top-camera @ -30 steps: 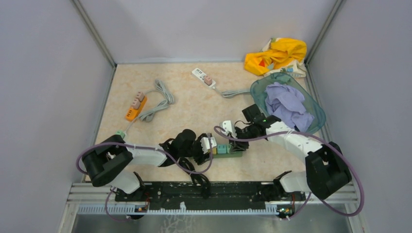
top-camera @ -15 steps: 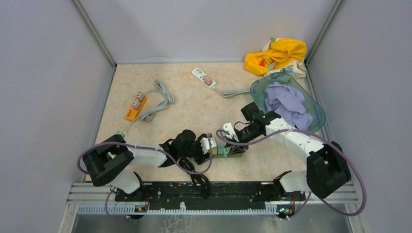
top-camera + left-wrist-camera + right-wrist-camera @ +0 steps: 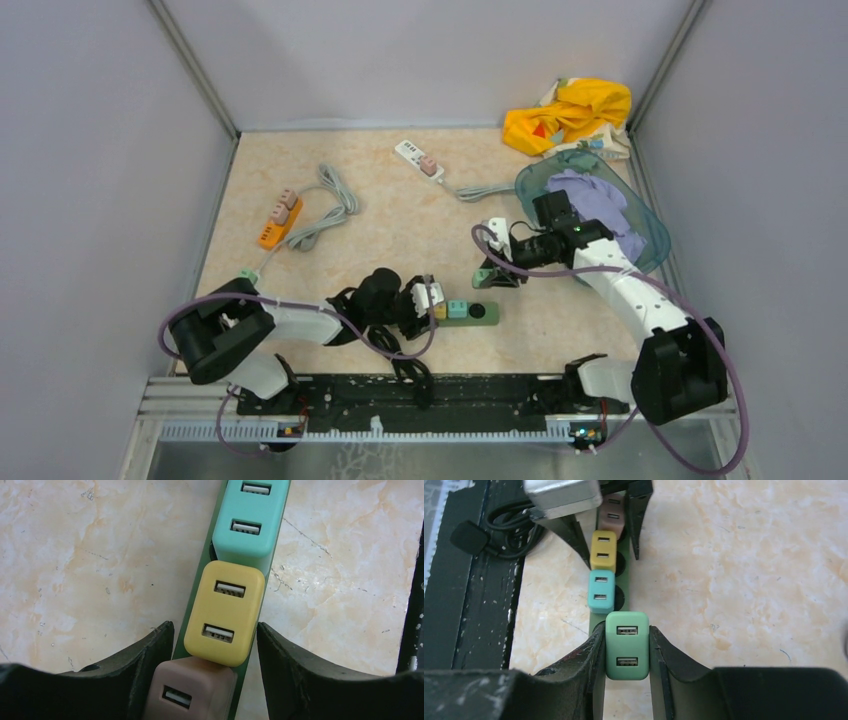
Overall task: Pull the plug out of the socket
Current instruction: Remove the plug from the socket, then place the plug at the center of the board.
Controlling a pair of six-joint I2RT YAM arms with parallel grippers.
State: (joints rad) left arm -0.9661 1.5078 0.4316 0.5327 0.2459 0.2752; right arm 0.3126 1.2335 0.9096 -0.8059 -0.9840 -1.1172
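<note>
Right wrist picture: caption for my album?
Right hand holding a light green plastic USB plug, off the green power strip.

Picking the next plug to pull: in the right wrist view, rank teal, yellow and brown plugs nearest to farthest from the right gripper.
1. Teal plug, just beyond the green plug the right gripper holds.
2. Yellow plug, next in the row.
3. Brown plug, farthest, at the top.

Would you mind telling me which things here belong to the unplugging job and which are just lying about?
Job: green plug, green power strip, right gripper, left gripper.
Lying about: orange power strip, white power strip, basket, purple cloth, yellow cloth.
</note>
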